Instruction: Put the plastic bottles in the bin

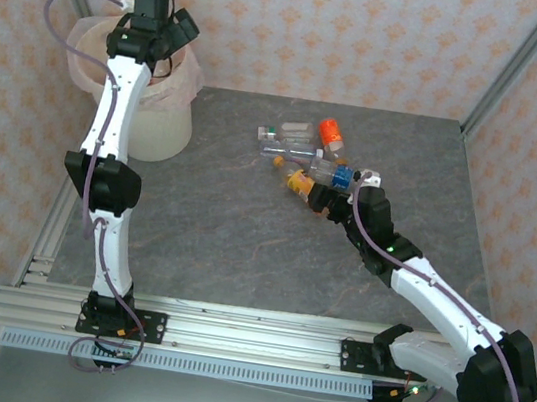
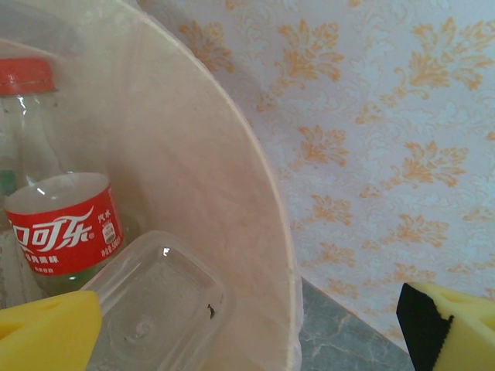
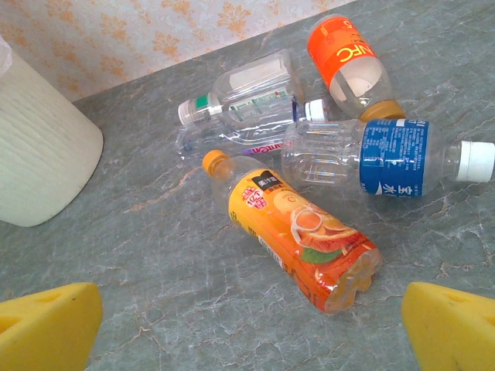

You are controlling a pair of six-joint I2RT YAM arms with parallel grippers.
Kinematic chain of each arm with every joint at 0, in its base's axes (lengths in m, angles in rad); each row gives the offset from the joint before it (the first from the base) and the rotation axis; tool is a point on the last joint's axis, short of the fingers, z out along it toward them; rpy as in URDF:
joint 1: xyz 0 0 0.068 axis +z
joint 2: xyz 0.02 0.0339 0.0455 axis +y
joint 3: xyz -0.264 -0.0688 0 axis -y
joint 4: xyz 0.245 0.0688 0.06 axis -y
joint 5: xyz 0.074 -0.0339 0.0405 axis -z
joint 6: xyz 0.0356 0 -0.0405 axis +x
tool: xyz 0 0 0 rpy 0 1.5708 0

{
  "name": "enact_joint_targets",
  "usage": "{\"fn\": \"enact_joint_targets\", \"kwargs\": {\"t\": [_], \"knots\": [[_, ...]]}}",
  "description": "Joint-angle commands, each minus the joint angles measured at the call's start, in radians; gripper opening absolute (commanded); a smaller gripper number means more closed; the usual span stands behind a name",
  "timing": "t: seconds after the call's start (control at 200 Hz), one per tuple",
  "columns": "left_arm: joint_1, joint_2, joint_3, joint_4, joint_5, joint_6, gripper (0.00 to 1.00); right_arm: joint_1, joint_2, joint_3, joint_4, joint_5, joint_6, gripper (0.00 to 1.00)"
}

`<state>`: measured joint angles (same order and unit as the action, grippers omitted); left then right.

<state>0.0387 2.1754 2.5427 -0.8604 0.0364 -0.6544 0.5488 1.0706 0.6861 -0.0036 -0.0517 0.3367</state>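
Top external view: clear plastic bottles (image 1: pixel 306 151) lie clustered at upper centre of the grey table (image 1: pixel 223 235); round cream-white bin (image 1: pixel 163 130) stands upper left.
Right gripper (image 3: pixel 247 325) hangs near an orange-labelled bottle (image 3: pixel 305 239), jaws wide apart, holding nothing. Left gripper (image 2: pixel 247 332) hangs above the bin, equally wide, empty; a red-labelled bottle (image 2: pixel 62 224) sits inside.

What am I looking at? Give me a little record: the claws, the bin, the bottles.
Left claw: open, over the bin
Right claw: open, just short of the orange bottle, not touching
In bin: a red-label bottle and a clear container
Loose: five or so lying clustered on the table, one a blue-label bottle
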Motion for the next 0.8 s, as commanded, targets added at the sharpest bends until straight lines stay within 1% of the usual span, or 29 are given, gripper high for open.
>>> {"fn": "enact_joint_targets", "kwargs": {"t": [0.0,0.09,0.235,0.345,0.42,0.49,0.6,0.691,0.796], "knots": [[0.015,0.077,0.058,-0.123,0.009,-0.052,1.00,-0.003,-0.018,-0.003,0.003,0.004,-0.009,1.00],[0.015,0.082,0.099,-0.106,0.059,-0.056,1.00,-0.003,-0.020,-0.005,0.001,0.006,-0.008,0.99],[0.014,0.019,0.097,-0.017,0.159,-0.060,1.00,-0.004,-0.023,-0.005,-0.002,0.008,-0.012,0.99],[-0.010,-0.029,0.078,0.031,0.241,-0.056,1.00,-0.002,-0.016,-0.007,0.006,0.012,-0.001,0.99],[-0.037,-0.055,0.078,0.021,0.260,-0.036,1.00,-0.004,-0.010,-0.004,0.017,0.007,0.019,0.99],[-0.071,-0.080,0.069,0.000,0.241,-0.005,1.00,-0.004,-0.001,0.008,0.020,-0.002,0.032,0.99],[-0.134,-0.132,0.018,-0.017,0.167,0.027,1.00,-0.006,0.013,0.027,0.011,0.000,0.032,0.99],[-0.211,-0.195,-0.095,0.020,0.087,0.035,1.00,-0.017,0.026,0.034,0.004,-0.012,0.020,0.99],[-0.317,-0.259,-0.246,0.072,-0.016,0.036,1.00,-0.058,0.051,0.041,-0.004,-0.067,0.019,0.99]]}}
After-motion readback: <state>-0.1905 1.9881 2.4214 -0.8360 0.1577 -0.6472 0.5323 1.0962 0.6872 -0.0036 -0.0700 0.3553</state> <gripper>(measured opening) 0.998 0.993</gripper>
